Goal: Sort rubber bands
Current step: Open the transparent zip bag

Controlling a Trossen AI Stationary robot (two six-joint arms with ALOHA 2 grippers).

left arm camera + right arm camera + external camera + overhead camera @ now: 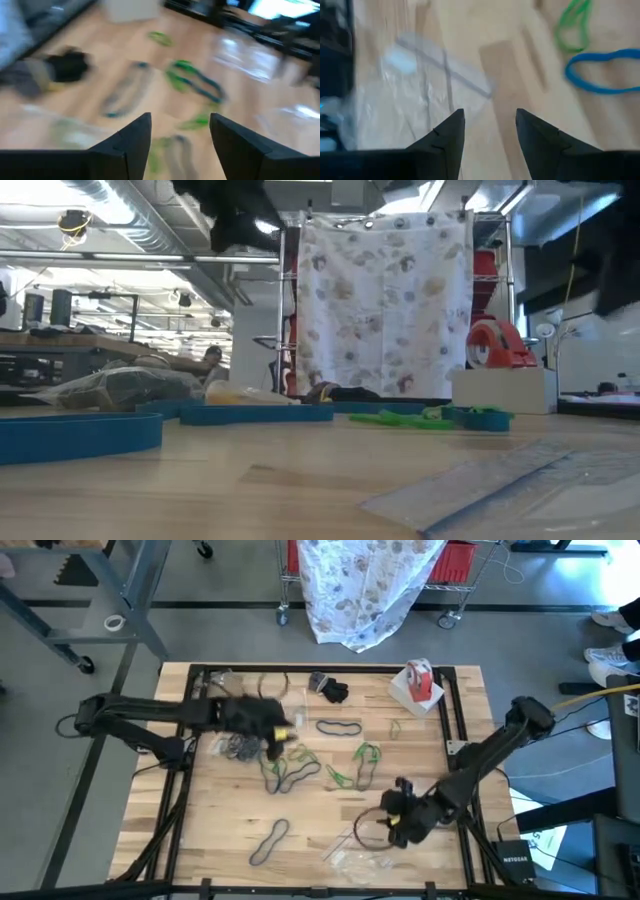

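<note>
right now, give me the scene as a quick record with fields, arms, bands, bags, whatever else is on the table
left gripper: open, nothing between its fingers, over the bands left of the table's middle
right gripper: open, empty, at the near right, over a clear plastic bag
rubber bands: loose loops scattered on the wooden table, mostly mid-table; blue and green ones lie near the right gripper
tape roll: red and white, at the far right on a white box
dark pile: at the far edge, unclear what

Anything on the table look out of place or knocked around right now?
Nothing looks spilled or damaged. The rubber bands lie scattered loose across the table, unsorted. A clear plastic bag lies flat under the open right gripper.
</note>
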